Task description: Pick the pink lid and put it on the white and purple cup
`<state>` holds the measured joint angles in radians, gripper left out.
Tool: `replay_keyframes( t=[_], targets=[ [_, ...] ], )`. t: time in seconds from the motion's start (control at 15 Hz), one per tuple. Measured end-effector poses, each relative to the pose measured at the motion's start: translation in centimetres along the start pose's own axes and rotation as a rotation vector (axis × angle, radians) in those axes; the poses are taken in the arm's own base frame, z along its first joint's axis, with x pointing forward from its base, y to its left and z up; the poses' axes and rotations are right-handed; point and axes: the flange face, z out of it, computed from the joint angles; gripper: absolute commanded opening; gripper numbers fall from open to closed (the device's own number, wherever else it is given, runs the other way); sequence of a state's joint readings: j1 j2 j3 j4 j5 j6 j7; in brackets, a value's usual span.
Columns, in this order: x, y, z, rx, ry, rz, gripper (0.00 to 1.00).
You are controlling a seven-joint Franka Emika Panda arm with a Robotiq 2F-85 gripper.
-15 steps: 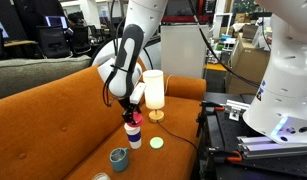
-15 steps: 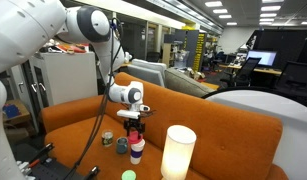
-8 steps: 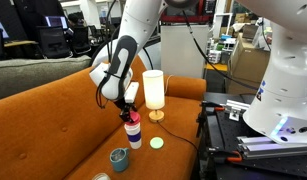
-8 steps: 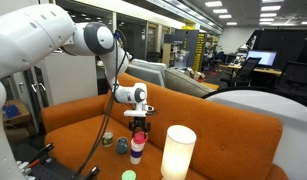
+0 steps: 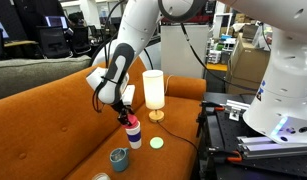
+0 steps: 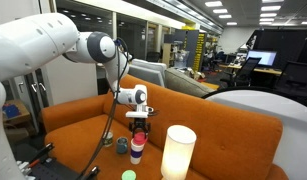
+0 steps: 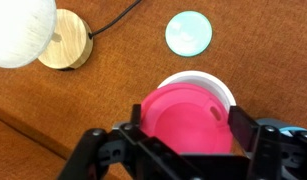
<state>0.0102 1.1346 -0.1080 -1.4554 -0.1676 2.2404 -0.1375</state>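
In the wrist view my gripper [image 7: 191,128] is shut on the pink lid [image 7: 185,115], with a finger on each side of it. The white rim of the white and purple cup [image 7: 211,83] shows just behind the lid, which sits over the cup's mouth a little off centre. In both exterior views the gripper [image 5: 124,112] [image 6: 139,122] points down directly onto the cup [image 5: 133,133] [image 6: 137,149], which stands upright on the orange sofa seat [image 5: 63,130]. I cannot tell whether the lid touches the rim.
A lamp with a white shade [image 5: 153,90] [image 6: 178,152] and a wooden base [image 7: 65,45] stands next to the cup. A pale disc [image 5: 157,142] [image 7: 188,32] and a squat grey-teal cup [image 5: 119,157] [image 6: 122,146] lie on the seat. A black cart [image 5: 221,130] stands beside the sofa.
The arm has leaned over while the gripper stays above the cup with the lid. The gripper has shifted slightly and sits a little lower over the cup's mouth.
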Motion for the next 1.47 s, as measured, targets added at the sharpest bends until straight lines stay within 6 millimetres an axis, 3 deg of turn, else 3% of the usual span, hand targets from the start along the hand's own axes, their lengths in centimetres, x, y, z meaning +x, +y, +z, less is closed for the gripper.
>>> replay_keyframes(
  t=[0.8, 1.47],
  targets=[
    [-0.1, -0.1, 0.5, 0.003, -0.029, -0.136, 0.61],
    [-0.3, -0.9, 1.0, 0.036, -0.042, -0.149, 0.61]
  ],
)
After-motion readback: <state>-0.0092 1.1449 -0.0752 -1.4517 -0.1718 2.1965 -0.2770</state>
